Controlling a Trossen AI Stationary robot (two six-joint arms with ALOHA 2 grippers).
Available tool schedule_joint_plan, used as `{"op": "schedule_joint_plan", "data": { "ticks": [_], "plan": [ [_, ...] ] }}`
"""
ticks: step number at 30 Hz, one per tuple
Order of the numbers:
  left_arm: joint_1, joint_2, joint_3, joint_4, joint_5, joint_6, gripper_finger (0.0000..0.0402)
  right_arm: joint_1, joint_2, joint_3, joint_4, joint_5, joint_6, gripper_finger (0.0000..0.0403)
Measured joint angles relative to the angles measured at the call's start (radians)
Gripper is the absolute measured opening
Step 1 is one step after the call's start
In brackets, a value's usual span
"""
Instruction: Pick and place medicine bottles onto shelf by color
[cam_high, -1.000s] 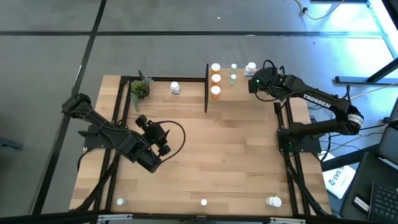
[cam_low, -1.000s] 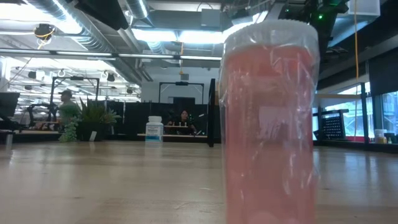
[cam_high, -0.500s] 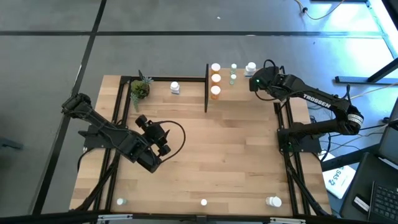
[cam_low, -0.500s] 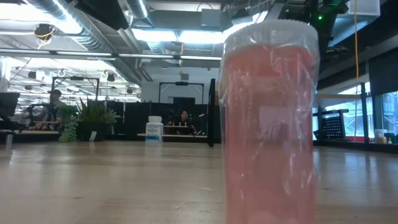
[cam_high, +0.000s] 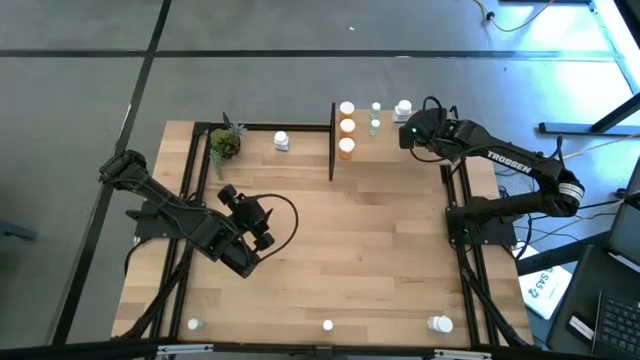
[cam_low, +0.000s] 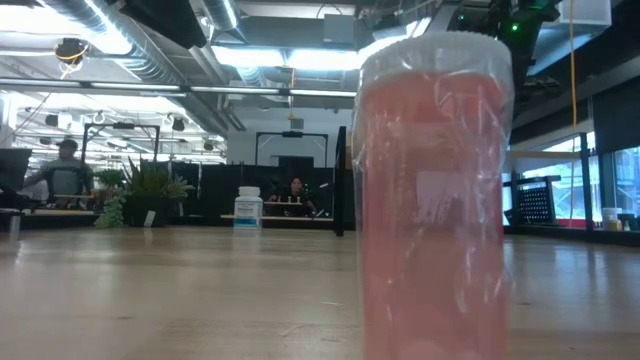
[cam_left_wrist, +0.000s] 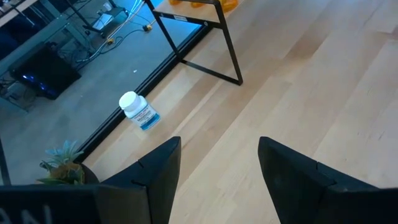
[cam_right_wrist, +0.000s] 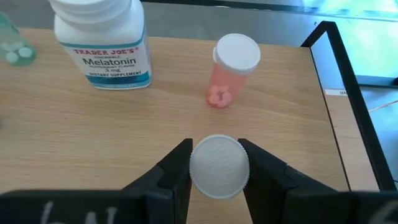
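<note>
The right gripper (cam_right_wrist: 217, 167) is over the shelf (cam_right_wrist: 74, 143) at the table's far right corner, its fingers (cam_right_wrist: 174, 171) clamped on the white cap (cam_right_wrist: 218, 166) of a bottle seen from above. Just ahead of it on the board stands a pink bottle (cam_right_wrist: 231, 70), and beside that a larger white bottle (cam_right_wrist: 102, 43) labelled melatonin. From above, three orange bottles (cam_high: 346, 126) stand in a row further along the shelf from this gripper.

The left gripper (cam_left_wrist: 217, 168) hangs over the table's left middle, its jaws apart and holding nothing. Ahead of it a white bottle (cam_left_wrist: 138, 111) stands on the table near the shelf's black leg (cam_left_wrist: 227, 50), with a small plant (cam_left_wrist: 62, 165) off to one side.

A pink bottle (cam_low: 432, 200) stands right against the low camera.
</note>
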Motion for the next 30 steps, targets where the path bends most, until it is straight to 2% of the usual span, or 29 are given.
{"op": "schedule_joint_plan", "data": {
  "ticks": [30],
  "plan": [
    [0.000, 0.000, 0.000, 0.001, 0.000, 0.000, 0.0208, 0.000, 0.002, 0.000, 0.000, 0.011, -0.004, 0.0120]
  ]
}}
